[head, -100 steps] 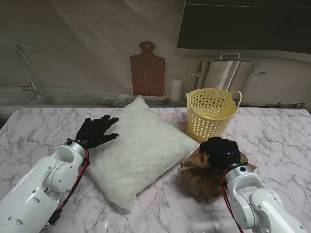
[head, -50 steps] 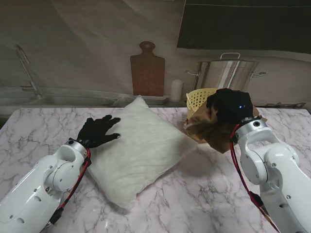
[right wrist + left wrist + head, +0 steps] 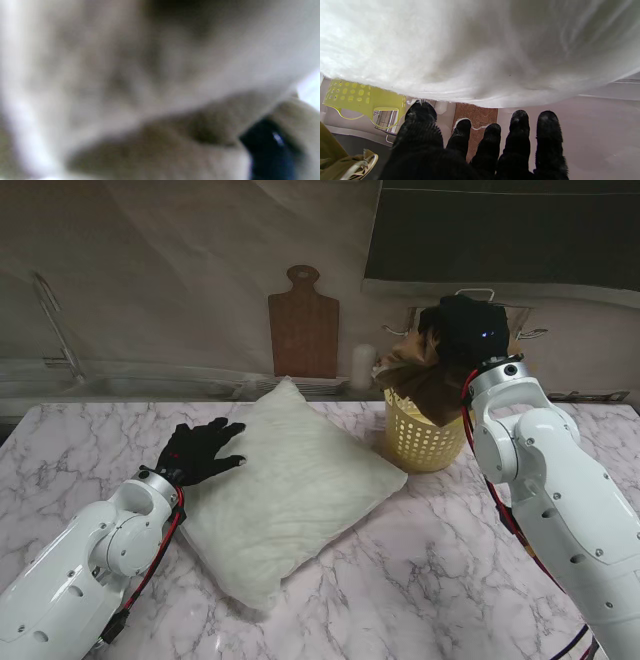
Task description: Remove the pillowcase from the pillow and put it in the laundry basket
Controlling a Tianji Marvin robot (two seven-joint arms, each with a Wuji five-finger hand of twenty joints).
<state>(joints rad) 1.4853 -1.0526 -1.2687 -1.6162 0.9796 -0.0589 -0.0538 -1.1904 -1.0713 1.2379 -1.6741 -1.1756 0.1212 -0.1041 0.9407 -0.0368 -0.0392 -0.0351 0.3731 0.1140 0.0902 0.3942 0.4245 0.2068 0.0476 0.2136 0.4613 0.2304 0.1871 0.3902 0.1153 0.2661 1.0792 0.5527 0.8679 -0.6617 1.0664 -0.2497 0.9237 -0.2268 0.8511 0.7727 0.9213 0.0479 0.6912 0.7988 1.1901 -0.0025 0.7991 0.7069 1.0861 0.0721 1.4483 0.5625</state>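
Marble table [image 3: 420, 580]: white with grey veining, spans the whole near field of the stand view.

Pillow [image 3: 285, 485]: white, bare of its cover, lying flat on the table left of centre, one corner pointing to 12 o'clock and another to 6 o'clock. Fills most of the left wrist view [image 3: 480, 47].

Stockpot [image 3: 515, 330]: steel, at the back wall at about 1 o'clock from the pillow, largely hidden by the right hand.

Laundry basket [image 3: 425, 440]: yellow, perforated, standing upright on the table at 2 o'clock from the pillow, just beside its right corner. Also seen in the left wrist view [image 3: 357, 96].

Cutting board [image 3: 303, 328]: brown wood, leaning upright on the back wall at 12 o'clock from the pillow.

Pillowcase [image 3: 420, 380]: brown cloth, bunched, lifted clear of the table and hanging over the basket's rim. The right wrist view shows only blurred brown fabric [image 3: 160, 140].

Right hand [image 3: 462, 330]: black glove, fingers clenched round the pillowcase, raised above the basket.

Left hand [image 3: 198, 450]: black glove, fingers spread and released, resting at the pillow's 9 o'clock edge, grasping nothing.

Candle [image 3: 362, 363]: white, small, upright at the back wall beside the cutting board.
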